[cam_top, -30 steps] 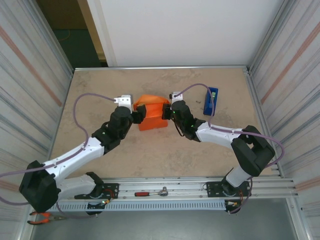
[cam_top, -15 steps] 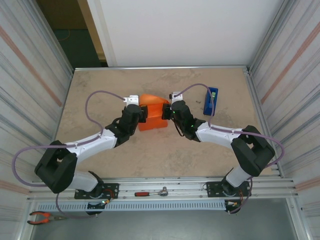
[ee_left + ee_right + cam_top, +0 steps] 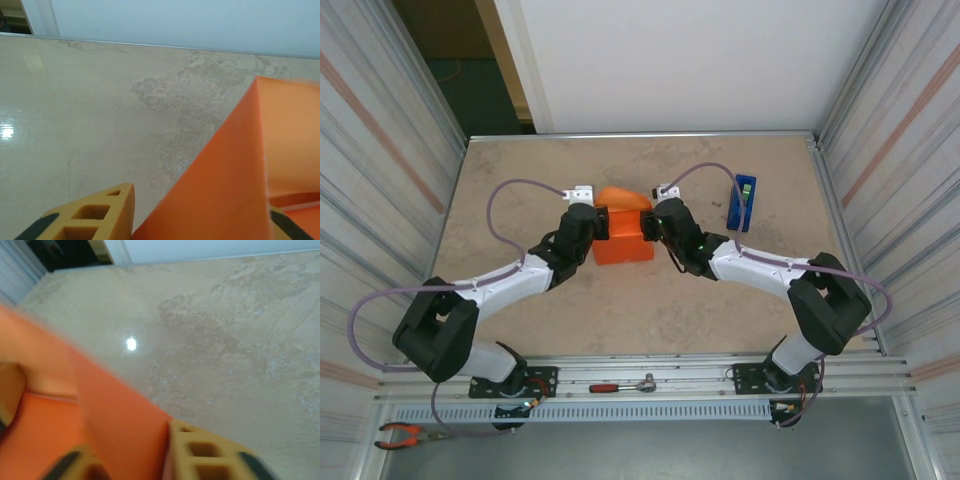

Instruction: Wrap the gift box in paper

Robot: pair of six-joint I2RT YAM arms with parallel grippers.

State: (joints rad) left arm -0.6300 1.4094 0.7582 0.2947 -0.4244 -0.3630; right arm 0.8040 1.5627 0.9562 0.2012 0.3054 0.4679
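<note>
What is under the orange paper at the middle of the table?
The paper wraps a block shape, covering its top and near side; a loose flap rises at the far edge. The gift box itself is covered and cannot be seen.

The gift box point(image 3: 628, 245) lies left of the dispenser point(image 3: 741, 203).

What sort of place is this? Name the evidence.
Probably a robot test cell: ribbed metal panels wall in the table, a mounting rail runs along its near edge, and a ratchet lies on it.

paper point(image 3: 107, 412) blurred, R wrist | L hand point(image 3: 195, 220) cut off btm
</note>
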